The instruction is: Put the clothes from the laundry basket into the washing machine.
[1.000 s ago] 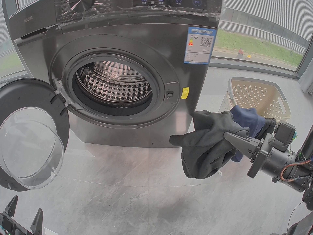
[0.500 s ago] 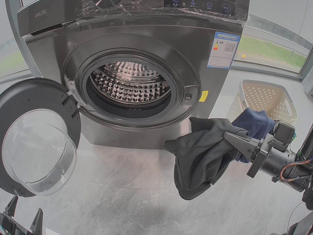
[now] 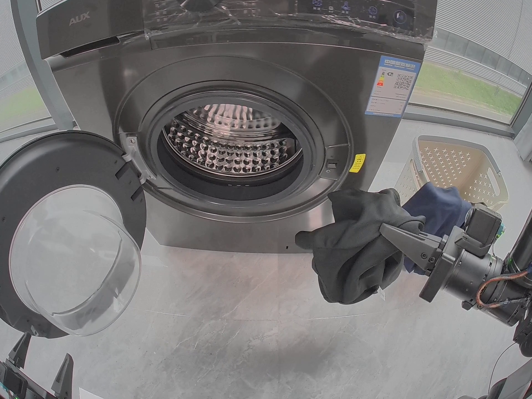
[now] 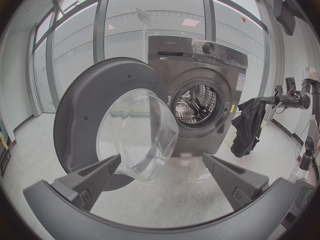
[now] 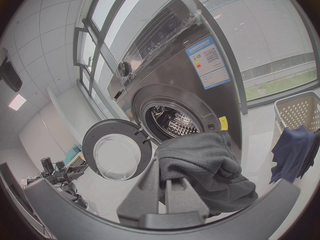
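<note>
1. Washing machine [image 3: 277, 67]: a front loader standing on the floor, straight ahead of me.
2. Door [image 3: 50, 156]: swung fully open toward my left side, its clear bowl facing out. It leaves the mouth unobstructed.
3. Drum [image 3: 233, 145]: the round mouth is open and I see no clothes on the part of the steel wall in view.
4. Laundry basket [image 3: 460, 167]: on the floor at the machine's right side, behind my right arm.
5. Dark grey garment [image 3: 354, 245]: bunched and hanging in the air from my right fingertips, below and to the right of the drum mouth and clear of the floor. In the left wrist view its long axis runs downward from the grip.
6. Navy garment [image 3: 438, 211]: it appears draped over the basket's near rim, just behind the grey one. I cannot tell whether the two touch.
7. Right gripper [image 3: 388, 229]: fingers closed together on a fold of the grey garment. The drum mouth lies up and to my left of these fingers, so I judge the load must travel that way and rise over the door sill.
8. Left gripper [image 4: 160, 159]: fingers spread wide and empty, low near the open door and well apart from both garments. The right arm is the nearer one.
</note>
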Tool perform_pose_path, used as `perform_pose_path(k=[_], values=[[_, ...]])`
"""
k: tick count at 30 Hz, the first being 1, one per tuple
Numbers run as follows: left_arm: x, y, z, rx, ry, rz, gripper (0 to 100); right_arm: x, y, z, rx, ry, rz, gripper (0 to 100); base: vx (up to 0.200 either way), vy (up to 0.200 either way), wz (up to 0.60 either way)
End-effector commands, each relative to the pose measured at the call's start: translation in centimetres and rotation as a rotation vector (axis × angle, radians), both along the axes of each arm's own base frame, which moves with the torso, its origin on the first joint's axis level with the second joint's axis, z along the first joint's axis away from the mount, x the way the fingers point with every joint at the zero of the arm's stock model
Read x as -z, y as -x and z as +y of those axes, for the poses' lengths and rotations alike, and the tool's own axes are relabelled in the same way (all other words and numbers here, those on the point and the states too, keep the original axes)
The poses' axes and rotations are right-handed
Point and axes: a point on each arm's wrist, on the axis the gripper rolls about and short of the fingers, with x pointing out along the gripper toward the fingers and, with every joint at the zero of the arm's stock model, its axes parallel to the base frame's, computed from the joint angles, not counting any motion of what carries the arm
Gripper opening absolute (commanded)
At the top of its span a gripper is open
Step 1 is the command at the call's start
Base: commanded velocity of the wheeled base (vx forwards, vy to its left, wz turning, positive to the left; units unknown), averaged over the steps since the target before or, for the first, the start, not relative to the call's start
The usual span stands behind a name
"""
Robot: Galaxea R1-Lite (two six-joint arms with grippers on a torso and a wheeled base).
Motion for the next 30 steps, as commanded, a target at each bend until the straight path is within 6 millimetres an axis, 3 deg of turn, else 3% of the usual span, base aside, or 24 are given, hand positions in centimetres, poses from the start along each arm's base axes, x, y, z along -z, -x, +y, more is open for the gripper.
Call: perform_pose_path(k=[1, 25, 28, 30], values=[[0.4, 0.0, 0.0, 0.0, 0.0, 0.005, 100, 0.0, 0.0, 0.0, -0.001, 0.002, 0.0, 0, 0.0, 0.2, 0.0], [0.4, 0.0, 0.0, -0.008, -0.004, 0.0, 100, 1.1, -0.8, 1.4, -0.013, 0.025, 0.025, 0, 0.0, 0.008, 0.0], [0.4, 0.0, 0.0, -0.014, -0.023, -0.002, 100, 1.2, -1.3, 2.4, -0.024, 0.008, 0.009, 0, 0.0, 0.0, 0.0], [0.5, 0.0, 0.0, -0.014, -0.032, 0.0, 100, 1.0, -1.5, 4.3, -0.052, -0.014, -0.006, 0, 0.0, 0.0, 0.0]])
